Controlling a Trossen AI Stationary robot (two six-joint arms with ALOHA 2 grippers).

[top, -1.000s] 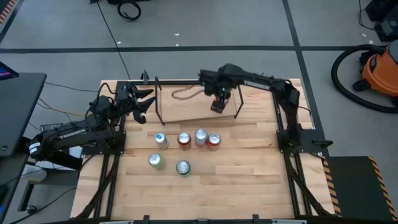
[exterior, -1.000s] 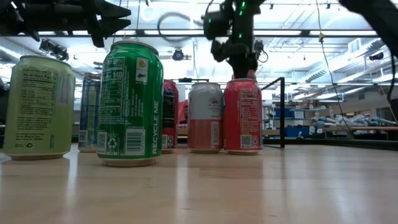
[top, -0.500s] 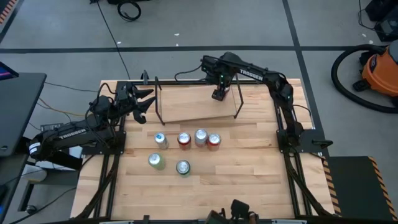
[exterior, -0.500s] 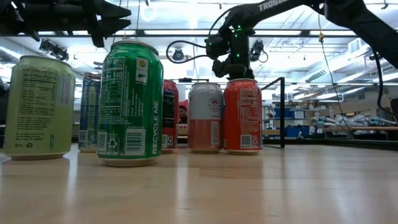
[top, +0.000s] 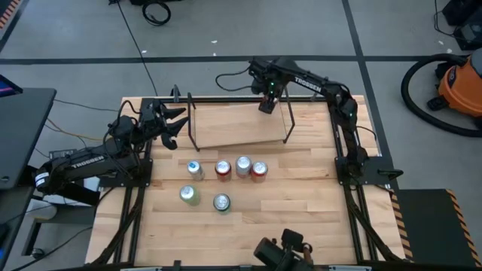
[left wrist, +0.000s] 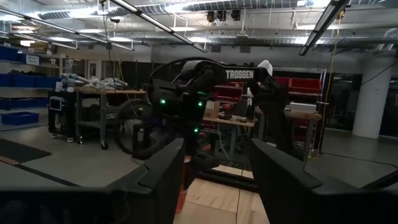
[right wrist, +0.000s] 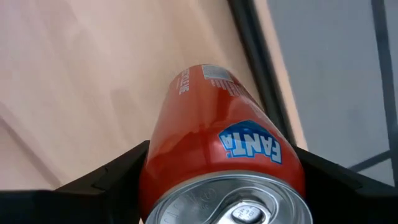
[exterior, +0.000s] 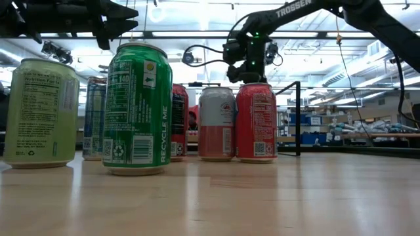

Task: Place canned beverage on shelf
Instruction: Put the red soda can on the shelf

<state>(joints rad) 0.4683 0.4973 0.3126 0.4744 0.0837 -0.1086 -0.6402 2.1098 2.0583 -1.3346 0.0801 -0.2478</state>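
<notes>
- From above, on the high view, the right gripper (top: 267,103) hangs over the far right end of the shelf (top: 237,124), a pale plywood board framed by thin black rod uprights; what it carries is hidden under its dark body here. The left gripper (top: 175,120) waits at the shelf's left end, its dark fingers spread. Six cans stand on the plank surface (top: 301,196) in front: a blue-topped can (top: 195,169), a red can (top: 223,170), a silver-topped can (top: 243,166) and another red can (top: 259,172) in a row, with a pale green can (top: 189,196) and a green can (top: 221,202) nearer the front edge.
- At surface height, the low view shows smooth cylinders with printed labels: the green can (exterior: 137,108) closest, the pale green can (exterior: 42,113) beside it, the others behind. The right gripper (exterior: 250,71) hangs well behind the row, higher up.
- Through the left wrist view, two dark fingers (left wrist: 161,177) stand apart, framing the other arm farther off.
- Through the right wrist view, the right gripper's matte black fingers (right wrist: 112,174) pinch a glossy orange Fanta can (right wrist: 217,152) from both sides; its silver lid and pull tab face the camera, with pale wood grain beyond.
</notes>
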